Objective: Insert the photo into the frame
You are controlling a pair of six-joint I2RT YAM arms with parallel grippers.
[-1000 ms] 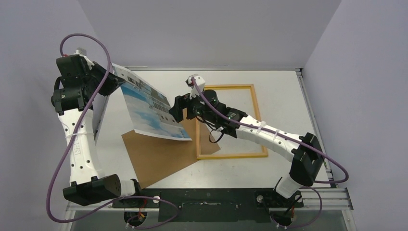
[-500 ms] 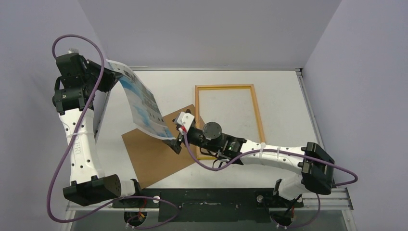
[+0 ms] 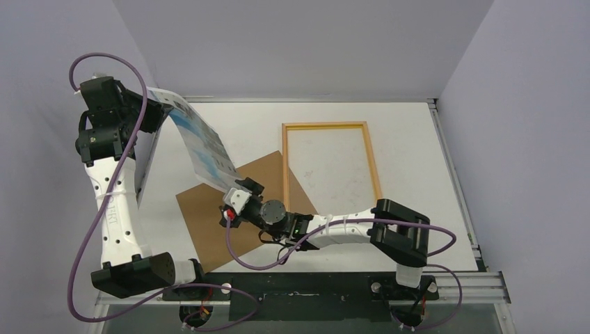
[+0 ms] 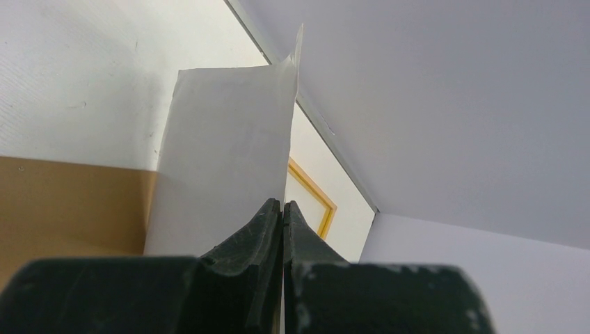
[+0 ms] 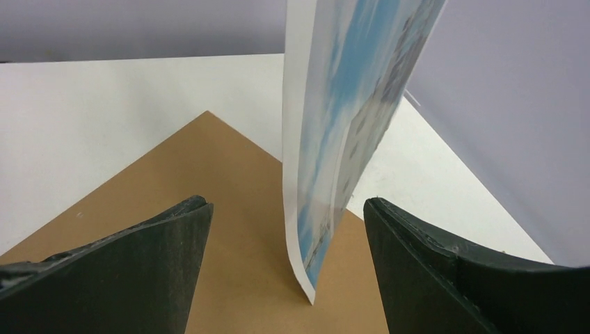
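Note:
The photo (image 3: 202, 142) hangs nearly edge-on from my left gripper (image 3: 149, 104), which is shut on its upper end at the far left. In the left wrist view my left gripper (image 4: 283, 204) pinches the photo's white back (image 4: 222, 153). The photo's (image 5: 348, 125) lower corner dangles between the fingers of my right gripper (image 5: 286, 202), which is open and touches nothing. That right gripper (image 3: 229, 203) sits well above the brown board. The yellow frame (image 3: 330, 126) lies flat at the centre right, also seen as the frame (image 4: 316, 191) past the left fingers.
A brown backing board (image 3: 209, 229) lies flat under the photo's lower corner, its right corner overlapping the frame's left rail. My right arm (image 3: 348, 226) stretches along the near edge and hides the frame's near rail. Purple walls close in at the left and back.
My right arm has swung from beside the frame down and left to the photo's lower corner. The left gripper has turned the photo more upright and edge-on.

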